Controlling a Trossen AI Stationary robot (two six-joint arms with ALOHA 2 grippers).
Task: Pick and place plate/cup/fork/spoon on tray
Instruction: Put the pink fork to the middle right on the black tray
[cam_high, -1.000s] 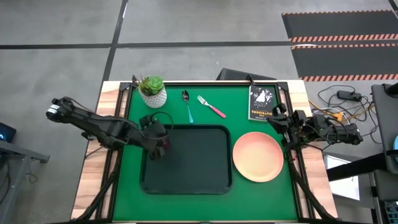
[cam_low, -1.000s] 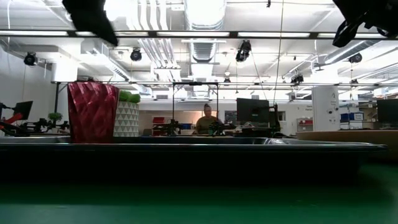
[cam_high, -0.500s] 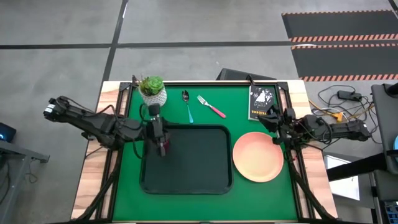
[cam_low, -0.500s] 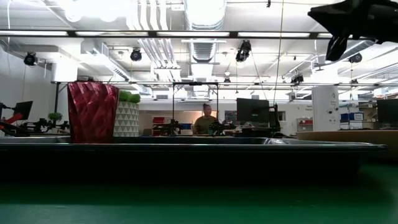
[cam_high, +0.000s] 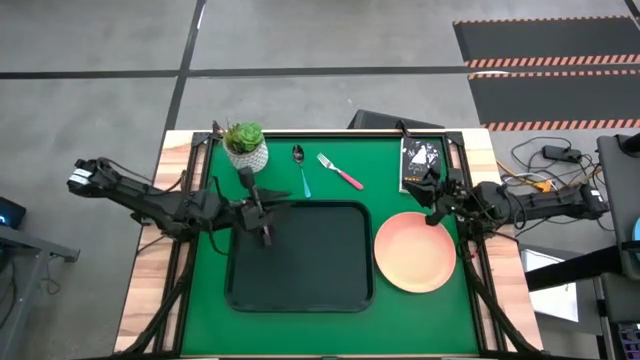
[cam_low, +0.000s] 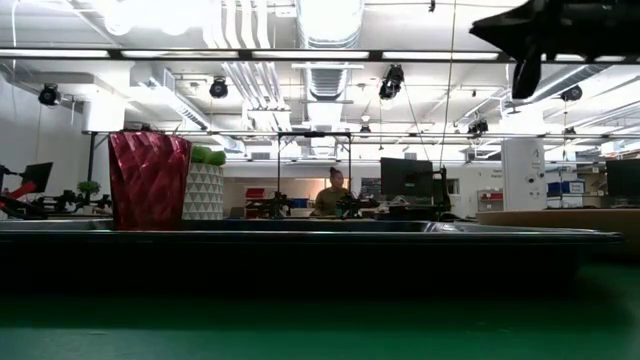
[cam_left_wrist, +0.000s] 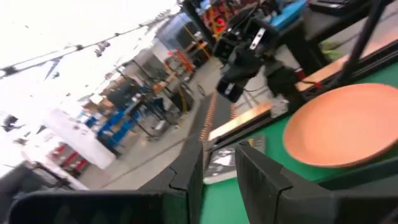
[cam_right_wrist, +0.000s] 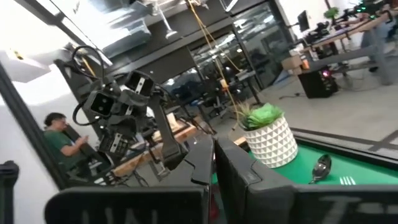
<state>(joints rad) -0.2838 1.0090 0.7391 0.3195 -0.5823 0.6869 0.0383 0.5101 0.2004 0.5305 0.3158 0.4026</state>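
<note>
1. Left gripper (cam_left_wrist: 219, 149): we place it over the far-left corner of the tray (cam_high: 300, 295). Its wrist view faces across the worktop (cam_high: 420, 320) towards the plate. We see a narrow gap between its two fingers (cam_left_wrist: 186, 171) and nothing held in it.

2. Right gripper (cam_high: 430, 192): we log it raised near the right edge of the worktop, between the book and the far rim of the plate. In its wrist view the fingers (cam_right_wrist: 200, 158) lie almost together, with only a slit between them, and they grip nothing.

3. Cup (cam_low: 150, 180): we find it upright on the tray, at the left end in the low view. It stands free of both grippers. From above it is largely hidden under the left gripper.

4. Tray: it lies in the middle of the worktop, towards the near edge. We count only the cup on it.

5. Plate (cam_high: 415, 252): it lies flat on the worktop, just beside the right edge of the tray and outside its rim.

6. Spoon (cam_high: 301, 170): it lies on the worktop near the far edge, just beyond the tray's far rim. Its bowl points to the far edge.

7. Fork (cam_high: 340, 172): it lies aslant just right of the spoon and apart from it. Its tines point towards the far edge.

8. Plant pot (cam_high: 246, 148): it stands at the far-left corner of the worktop.

9. Book (cam_high: 420, 160): it lies at the far-right corner.

10. Person (cam_low: 332, 190): we note one seated in the room beyond the table.
</note>
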